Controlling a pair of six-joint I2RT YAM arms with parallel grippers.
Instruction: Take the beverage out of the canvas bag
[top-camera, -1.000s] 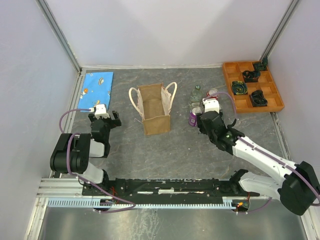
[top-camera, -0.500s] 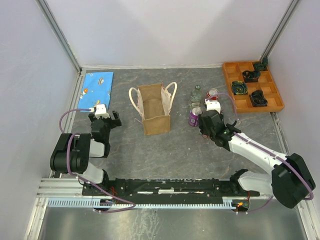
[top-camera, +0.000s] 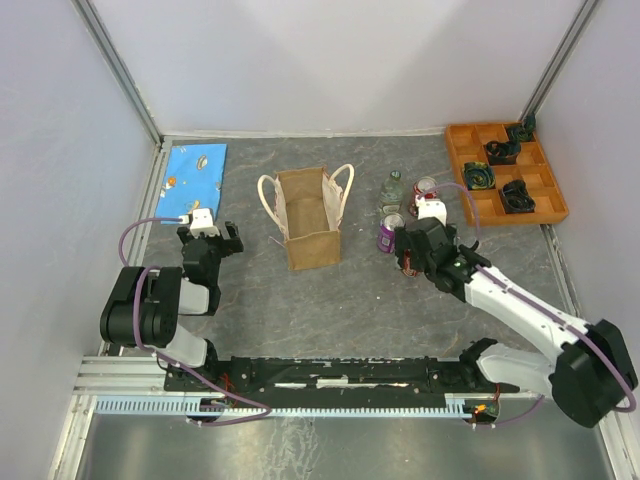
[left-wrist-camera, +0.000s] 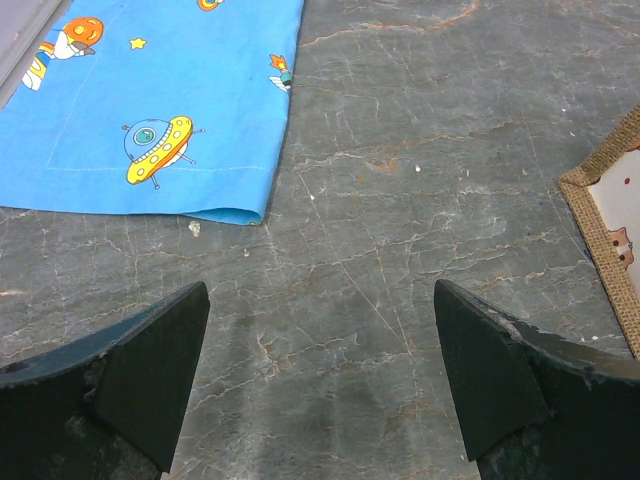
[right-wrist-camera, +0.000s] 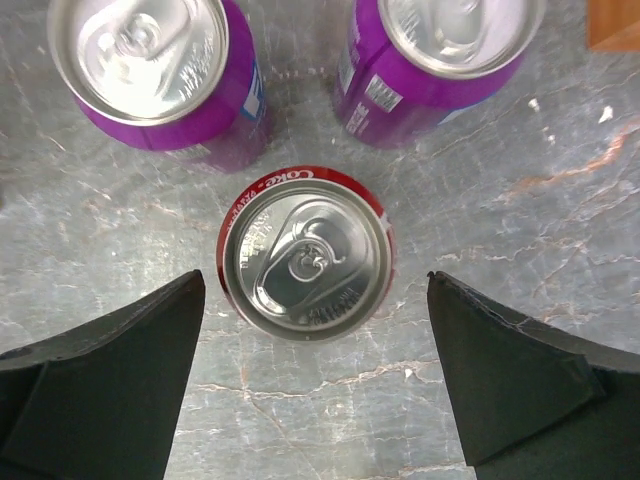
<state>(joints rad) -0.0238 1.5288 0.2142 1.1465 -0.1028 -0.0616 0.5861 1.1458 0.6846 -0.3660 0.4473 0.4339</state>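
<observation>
The canvas bag (top-camera: 310, 228) stands upright at mid-table with its top open; only its pale lining shows inside. Its corner shows at the right edge of the left wrist view (left-wrist-camera: 612, 195). My right gripper (top-camera: 408, 258) is open to the right of the bag. In the right wrist view the gripper (right-wrist-camera: 315, 282) straddles a red Coke can (right-wrist-camera: 305, 253) that stands on the table, with neither finger touching it. Two purple cans (right-wrist-camera: 160, 75) (right-wrist-camera: 440, 50) stand just beyond. My left gripper (top-camera: 208, 240) (left-wrist-camera: 320, 300) is open and empty over bare table, left of the bag.
A blue cartoon cloth (top-camera: 195, 168) (left-wrist-camera: 150, 100) lies at the far left. A small bottle (top-camera: 392, 190) and another can (top-camera: 425, 187) stand behind the purple can (top-camera: 389, 234). An orange compartment tray (top-camera: 462, 138) with dark parts sits at the far right.
My right gripper has turned a little beside the cans. The left arm and the bag have not moved.
</observation>
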